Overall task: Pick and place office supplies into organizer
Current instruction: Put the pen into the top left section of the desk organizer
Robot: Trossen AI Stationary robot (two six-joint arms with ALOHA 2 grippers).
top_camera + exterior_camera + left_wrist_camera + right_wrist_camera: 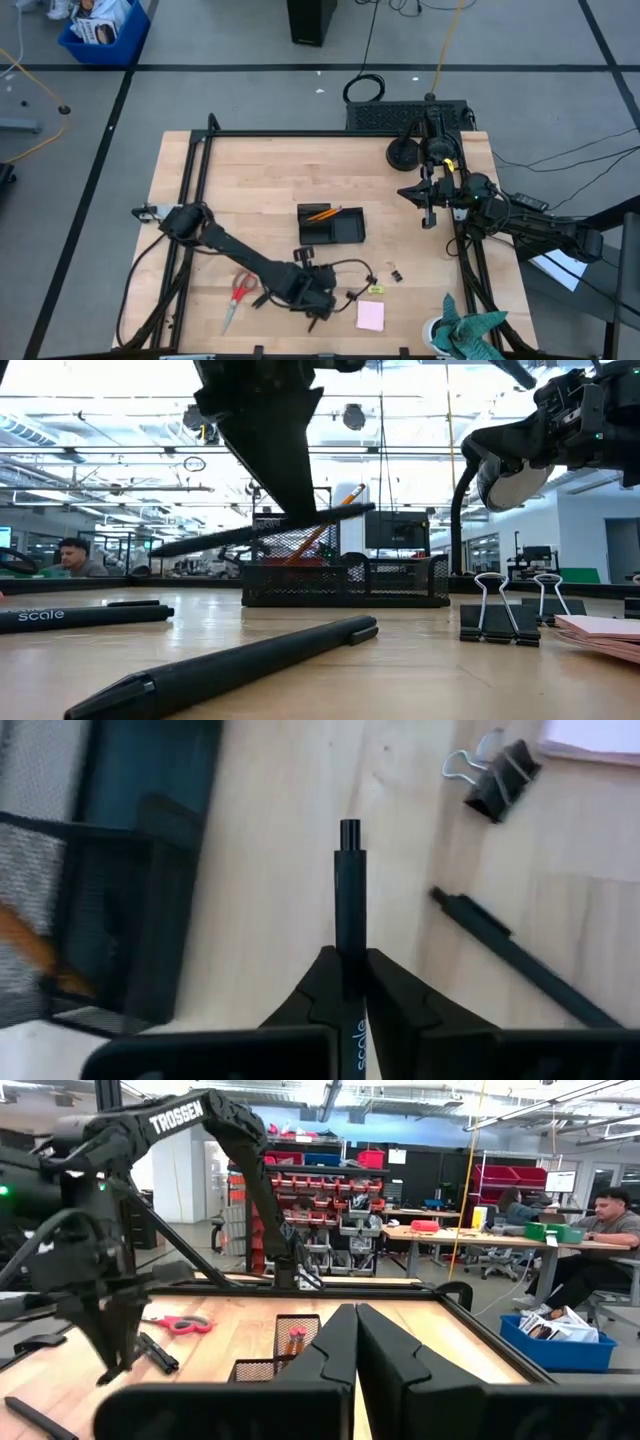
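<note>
My left gripper [350, 958] hovers over the table's near middle [312, 298], shut on a black pen [349, 890]. The black mesh organizer [331, 225] sits at mid-table with orange pencils [322, 213] in it. Red-handled scissors [238, 293] lie to the left of the gripper. A second black pen [520, 960], binder clips [397, 272], a yellow pad [377, 290] and a pink pad [370, 315] lie to its right. My right gripper [355, 1365] is shut, raised near the table's far right [432, 200]. My left gripper pinches the pen's barrel [350, 942] between its two fingers, coming from above and pointing down. The fingers lie across the pen. The pen is lifted clear of the table [260, 532] and is almost level, with one end [349, 830] sticking out past the fingers.
A teal plant in a white pot stands at the near right corner. A black stand base [403, 153] sits at the far right. In the low view two more pens [230, 665] [80, 615] lie near the front edge. A person sits at a desk behind the table.
</note>
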